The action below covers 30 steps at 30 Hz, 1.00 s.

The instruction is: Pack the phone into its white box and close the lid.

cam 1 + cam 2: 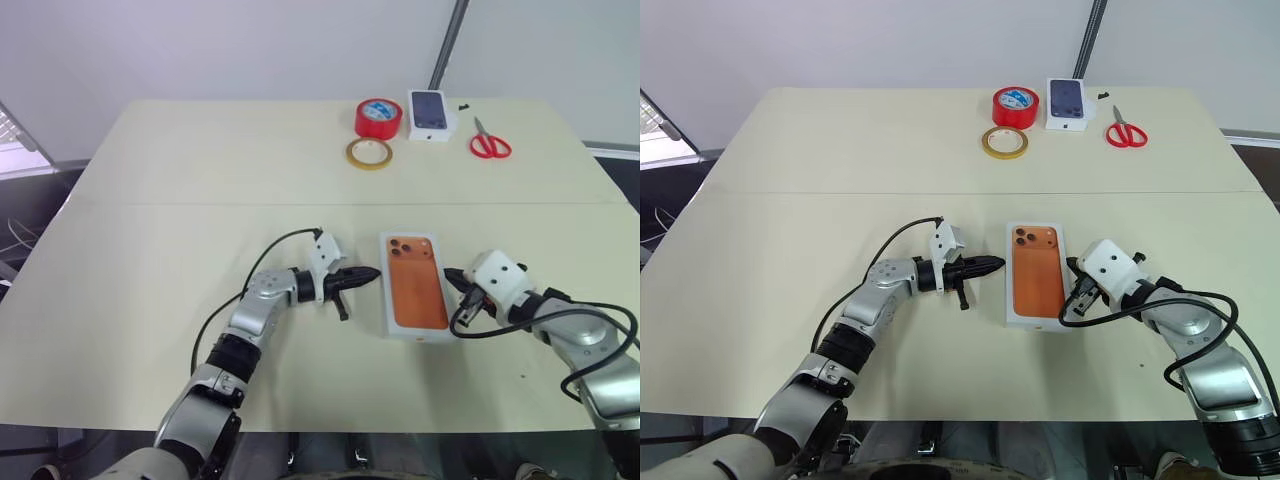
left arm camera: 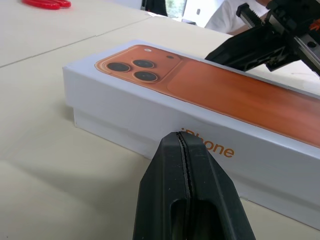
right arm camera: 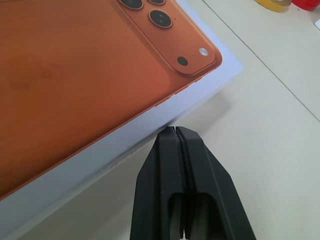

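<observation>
Two pale tabletops (image 1: 200, 190) meet at a seam, grey wall (image 1: 250, 45) behind.

Beige table (image 1: 180, 200) with white box (image 1: 391, 300), tapes, scissors.

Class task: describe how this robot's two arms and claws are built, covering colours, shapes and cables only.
Both arms are silver-grey metal segments with black joint bands. Each wrist carries a white blocky camera housing, and a loose black cable loops along each arm. The left claw and right claw each have two matte black, tapering fingers, hollowed near the base.
</observation>
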{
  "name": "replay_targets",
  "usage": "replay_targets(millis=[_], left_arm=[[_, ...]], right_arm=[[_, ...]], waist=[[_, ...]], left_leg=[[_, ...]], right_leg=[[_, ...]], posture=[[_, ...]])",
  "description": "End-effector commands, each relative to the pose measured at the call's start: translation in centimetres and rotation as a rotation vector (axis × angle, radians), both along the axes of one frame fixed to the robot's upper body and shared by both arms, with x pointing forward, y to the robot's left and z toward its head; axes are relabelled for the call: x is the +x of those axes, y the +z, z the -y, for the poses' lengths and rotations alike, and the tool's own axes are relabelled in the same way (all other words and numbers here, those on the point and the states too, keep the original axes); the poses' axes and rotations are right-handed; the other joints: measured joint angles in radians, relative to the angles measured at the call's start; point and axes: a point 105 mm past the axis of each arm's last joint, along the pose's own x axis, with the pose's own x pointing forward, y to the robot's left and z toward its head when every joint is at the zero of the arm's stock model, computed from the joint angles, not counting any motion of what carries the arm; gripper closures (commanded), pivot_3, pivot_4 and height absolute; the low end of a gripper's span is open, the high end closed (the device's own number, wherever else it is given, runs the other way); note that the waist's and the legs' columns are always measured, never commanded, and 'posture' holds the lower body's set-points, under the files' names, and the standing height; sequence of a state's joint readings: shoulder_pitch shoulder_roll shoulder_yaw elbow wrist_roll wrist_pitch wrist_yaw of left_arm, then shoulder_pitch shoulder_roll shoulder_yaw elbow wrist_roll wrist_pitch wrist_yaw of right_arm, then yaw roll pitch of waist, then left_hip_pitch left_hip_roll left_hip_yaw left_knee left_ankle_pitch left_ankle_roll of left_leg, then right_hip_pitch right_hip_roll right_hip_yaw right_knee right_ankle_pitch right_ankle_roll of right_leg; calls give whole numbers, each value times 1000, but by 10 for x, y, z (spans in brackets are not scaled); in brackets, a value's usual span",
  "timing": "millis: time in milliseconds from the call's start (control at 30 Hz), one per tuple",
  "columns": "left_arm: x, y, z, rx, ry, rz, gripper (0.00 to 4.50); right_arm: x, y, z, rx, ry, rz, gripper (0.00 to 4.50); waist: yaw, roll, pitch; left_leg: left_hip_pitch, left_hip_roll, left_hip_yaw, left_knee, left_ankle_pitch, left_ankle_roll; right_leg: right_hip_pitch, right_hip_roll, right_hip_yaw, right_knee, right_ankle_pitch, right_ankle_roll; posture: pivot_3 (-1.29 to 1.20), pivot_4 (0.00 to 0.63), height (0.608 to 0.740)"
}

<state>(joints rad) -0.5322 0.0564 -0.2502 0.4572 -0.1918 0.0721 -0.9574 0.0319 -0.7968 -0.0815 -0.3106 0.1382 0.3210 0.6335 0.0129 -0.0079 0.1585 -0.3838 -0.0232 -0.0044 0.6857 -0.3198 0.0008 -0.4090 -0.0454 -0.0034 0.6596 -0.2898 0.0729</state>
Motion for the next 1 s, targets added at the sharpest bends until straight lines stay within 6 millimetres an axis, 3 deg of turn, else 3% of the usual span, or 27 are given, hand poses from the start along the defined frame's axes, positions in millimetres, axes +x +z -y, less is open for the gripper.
replay_targets(millis=[33, 400, 500, 667, 833, 933, 1000], left_arm=[[-3, 13, 12, -20, -44, 49, 4500], [-1, 9, 1, -18, 9, 42, 4500], [4, 14, -6, -19, 33, 55, 4500], [18, 38, -13, -71, 77, 95, 4500], [27, 76, 6, -179, 60, 105, 4500], [23, 74, 25, -152, 6, 129, 4500], [21, 61, 34, -95, -25, 129, 4500]], right_arm=[[0, 10, -11, 20, 40, 43, 4465], [-3, -1, -7, -35, 42, 7, 4465], [3, 6, 5, -60, 10, 34, 4465], [15, 34, 20, 5, -39, 117, 4465], [11, 58, 3, 167, 61, 136, 4465], [-4, 48, -12, 180, 173, 51, 4465], [-15, 33, -18, 154, 219, -18, 4465]], waist=[[0, 0, 0], [-1, 0, 0], [-2, 0, 0], [0, 0, 0], [2, 0, 0], [3, 0, 0], [1, 0, 0]], left_leg=[[0, 0, 0, 0, 0, 0], [0, 0, 0, 0, 0, 0], [0, 0, 0, 0, 0, 0], [0, 0, 0, 0, 0, 0], [0, 0, 0, 0, 0, 0], [-1, -1, 0, 0, 0, 0], [0, -1, 0, 0, 0, 0]], right_leg=[[0, 0, 0, 0, 0, 0], [0, 0, 0, 0, 0, 0], [0, 0, 0, 0, 0, 0], [0, 0, 0, 0, 0, 0], [0, 0, 0, 0, 0, 0], [0, 0, 0, 0, 0, 0], [0, 0, 0, 0, 0, 0]], posture=[[0, 150, 740], [0, 150, 740], [0, 150, 740], [0, 150, 740], [0, 150, 740], [0, 150, 740], [0, 150, 740]])
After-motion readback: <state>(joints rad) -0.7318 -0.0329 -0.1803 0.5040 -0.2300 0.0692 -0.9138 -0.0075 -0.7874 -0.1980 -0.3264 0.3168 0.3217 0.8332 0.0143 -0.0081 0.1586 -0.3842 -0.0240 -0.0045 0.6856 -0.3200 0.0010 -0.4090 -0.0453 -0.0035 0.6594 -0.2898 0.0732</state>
